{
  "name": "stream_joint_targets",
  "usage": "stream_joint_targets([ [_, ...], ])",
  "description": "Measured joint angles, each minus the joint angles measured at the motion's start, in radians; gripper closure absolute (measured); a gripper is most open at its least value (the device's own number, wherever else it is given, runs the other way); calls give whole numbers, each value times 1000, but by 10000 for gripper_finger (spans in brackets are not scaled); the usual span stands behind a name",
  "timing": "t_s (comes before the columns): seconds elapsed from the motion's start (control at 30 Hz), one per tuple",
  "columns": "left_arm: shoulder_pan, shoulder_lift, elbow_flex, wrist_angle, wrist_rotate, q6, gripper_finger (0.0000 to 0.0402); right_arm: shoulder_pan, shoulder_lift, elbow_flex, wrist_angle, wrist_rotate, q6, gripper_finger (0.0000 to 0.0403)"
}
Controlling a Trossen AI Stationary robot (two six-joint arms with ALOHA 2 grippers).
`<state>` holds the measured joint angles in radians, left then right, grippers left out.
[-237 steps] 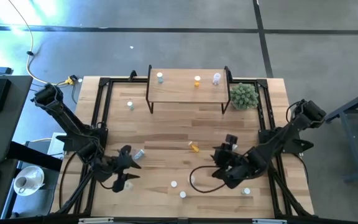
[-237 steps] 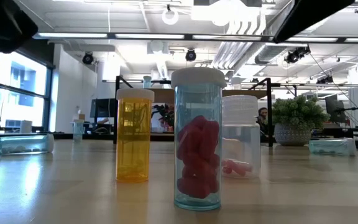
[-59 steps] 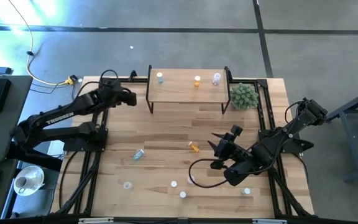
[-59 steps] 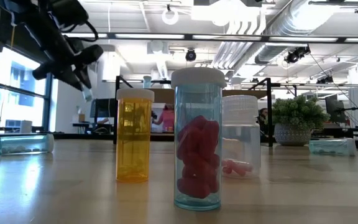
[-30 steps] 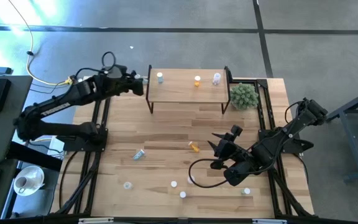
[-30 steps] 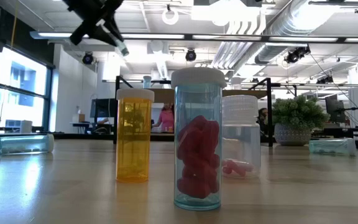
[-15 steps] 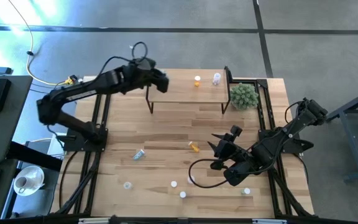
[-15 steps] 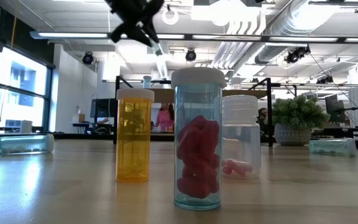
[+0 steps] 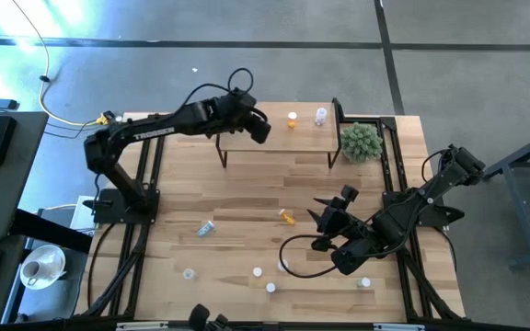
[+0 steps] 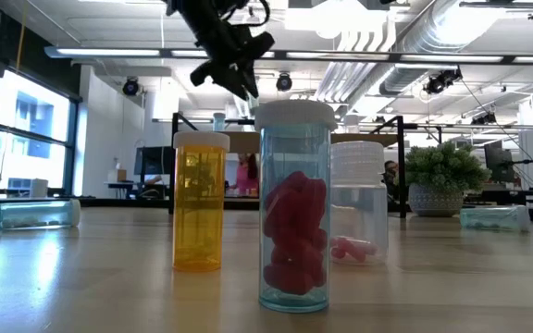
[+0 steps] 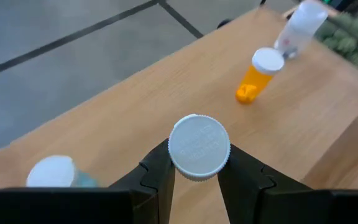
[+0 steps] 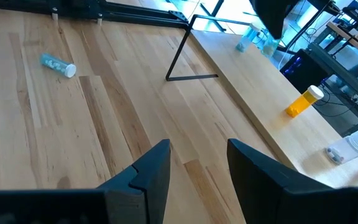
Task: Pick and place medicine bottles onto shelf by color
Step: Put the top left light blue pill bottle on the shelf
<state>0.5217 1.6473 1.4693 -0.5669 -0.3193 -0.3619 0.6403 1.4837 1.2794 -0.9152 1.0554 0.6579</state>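
Bottle w/ white cap is pinched in the left gripper, over the shelf per our high view; left wrist cam shows both fingers pressed against its sides, cap facing the cam, body colour we can't tell. Left gripper sits above the shelf's left half, arm stretched across from the table's left edge. On the shelf we see an orange bottle upright mid-board, a clear bottle twd the right end, and a blue-ish one at the left end, visible on the wrist cam just beside the held one. Right gripper hangs over the table's right-centre, well apart from the shelf, fingers spread w/ nothing between them. On the table: blue bottle lying down left of centre, orange bottle lying down near the right gripper, plus a few small ones along the near edge. Low cam has three upright in the foreground: orange, blue w/ red pills, clear. Plant ball sits just right of the shelf.
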Motion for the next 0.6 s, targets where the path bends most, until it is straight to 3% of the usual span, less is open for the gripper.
stream_joint_targets([
  [0.6, 11, 127, 51, -27, 13, 86, 305, 0, 0, 0, 0, -17, -3, 252],
])
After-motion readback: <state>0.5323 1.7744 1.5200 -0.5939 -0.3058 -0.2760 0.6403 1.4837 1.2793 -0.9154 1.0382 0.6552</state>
